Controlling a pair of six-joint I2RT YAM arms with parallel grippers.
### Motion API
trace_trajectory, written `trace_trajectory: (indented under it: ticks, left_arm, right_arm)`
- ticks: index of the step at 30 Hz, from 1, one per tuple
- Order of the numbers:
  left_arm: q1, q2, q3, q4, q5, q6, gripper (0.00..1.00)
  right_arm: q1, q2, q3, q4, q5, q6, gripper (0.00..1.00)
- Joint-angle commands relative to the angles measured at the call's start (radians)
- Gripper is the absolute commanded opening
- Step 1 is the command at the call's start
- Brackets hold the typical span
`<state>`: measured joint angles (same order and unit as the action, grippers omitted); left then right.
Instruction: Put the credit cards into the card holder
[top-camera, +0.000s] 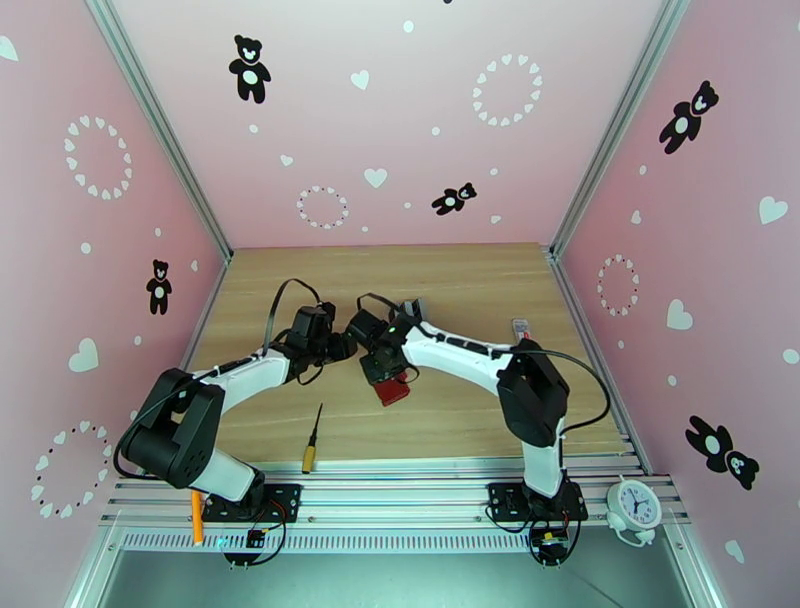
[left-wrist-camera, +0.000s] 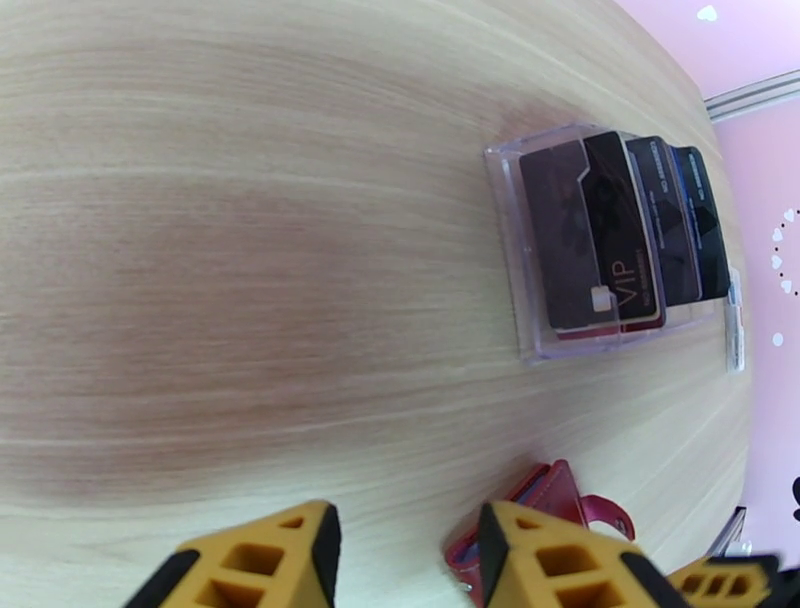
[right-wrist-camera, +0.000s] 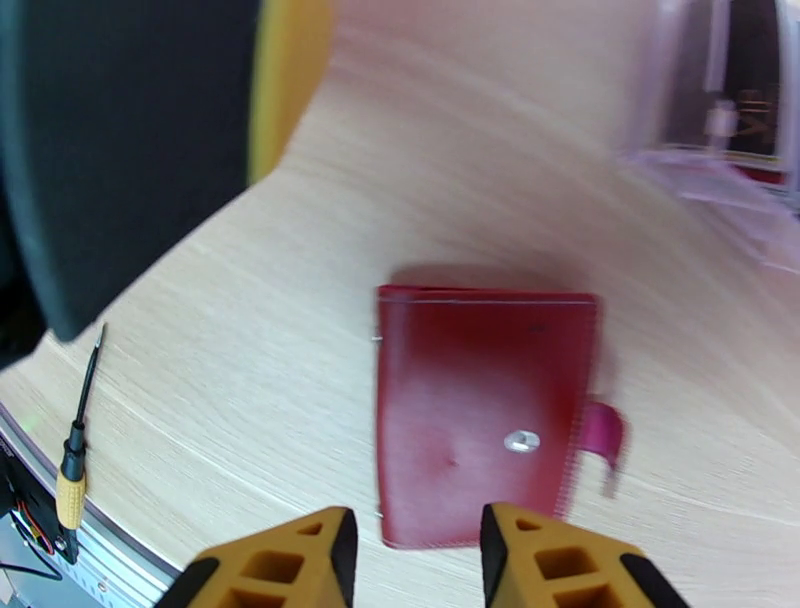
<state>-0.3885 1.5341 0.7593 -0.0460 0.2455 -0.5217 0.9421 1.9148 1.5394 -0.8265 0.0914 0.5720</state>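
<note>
Bright, even overhead light, with soft shadows on the pale wooden tabletop (top-camera: 400, 270). Wrist views bend fisheye-style at the edges. Right wrist view is motion-blurred: dark red leather-like folded wallet (right-wrist-camera: 480, 410) smeared, clear plastic slotted rack (right-wrist-camera: 720, 170) out of focus.

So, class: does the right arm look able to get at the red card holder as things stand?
Probably yes: the right gripper hangs open close over the closed card holder, which lies flat with nothing between them.

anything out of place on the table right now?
A yellow-handled screwdriver lies loose on the table near its front edge, unrelated to the task. The red wallet lies closed, its tab unsnapped.
</note>
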Motion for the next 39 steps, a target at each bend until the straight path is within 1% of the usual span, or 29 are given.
trace_trajectory:
  ticks: [1, 7, 14, 16, 23, 27, 34, 39]
  left_arm:
    - [-0.001, 0.024, 0.039, -0.047, 0.033, 0.024, 0.44]
    - [-0.01, 0.092, 0.098, -0.076, 0.122, 0.032, 0.44]
    - [-0.027, 0.16, 0.156, -0.145, 0.191, 0.028, 0.44]
    - [-0.039, 0.175, 0.172, -0.16, 0.194, 0.029, 0.43]
    - [-0.082, 0.175, 0.197, -0.203, 0.16, 0.0, 0.44]
    - [-0.114, 0.152, 0.188, -0.23, 0.112, -0.029, 0.44]
    - [-0.154, 0.081, 0.117, -0.242, 0.026, -0.097, 0.44]
    - [-0.166, 0.056, 0.087, -0.248, 0.022, -0.113, 0.44]
  right_arm:
    - [-0.024, -0.061, -0.014, -0.058, 0.043, -0.037, 0.38]
    - [-0.07, -0.096, -0.049, -0.054, 0.039, -0.077, 0.35]
    - [-0.095, -0.085, -0.083, -0.039, 0.007, -0.11, 0.3]
    - [-0.097, -0.081, -0.094, -0.029, 0.0, -0.118, 0.29]
    - [-0.108, -0.073, -0.125, -0.006, -0.017, -0.144, 0.27]
    - [-0.111, -0.091, -0.149, 0.008, -0.019, -0.152, 0.27]
    - [-0.118, -0.103, -0.168, 0.021, -0.024, -0.169, 0.27]
    - [-0.123, -0.101, -0.171, 0.03, -0.034, -0.177, 0.27]
